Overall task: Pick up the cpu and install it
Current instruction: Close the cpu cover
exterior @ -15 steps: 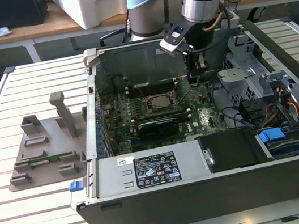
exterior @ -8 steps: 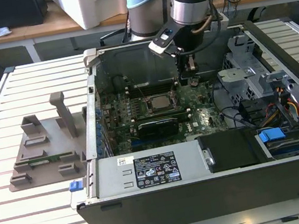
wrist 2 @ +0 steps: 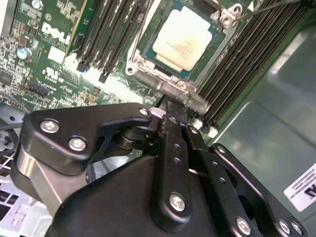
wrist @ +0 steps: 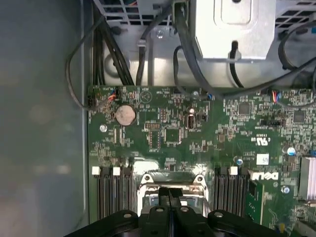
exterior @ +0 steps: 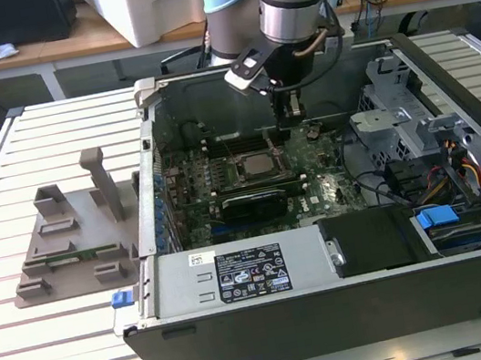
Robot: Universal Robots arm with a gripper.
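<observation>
While the open computer case (exterior: 338, 321) lies on a slatted table (exterior: 75, 351) in the exterior view, we see the gripper (exterior: 289, 112) inside its walls. Second wrist view: the cpu (wrist 2: 185, 39) sits in its socket (wrist 2: 137, 65) beside clenched, empty jaws; first wrist view: cables (wrist: 183, 49) crowd the motherboard's (wrist: 173, 133) edge.

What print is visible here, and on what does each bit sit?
White logo plus tiny component markings, markings too small to read: motherboard.
Faint engraving, too faint to read: cpu lid.
Black label and white sticker, too small to read: power supply.
White label, cut off, unreadable: case wall.
</observation>
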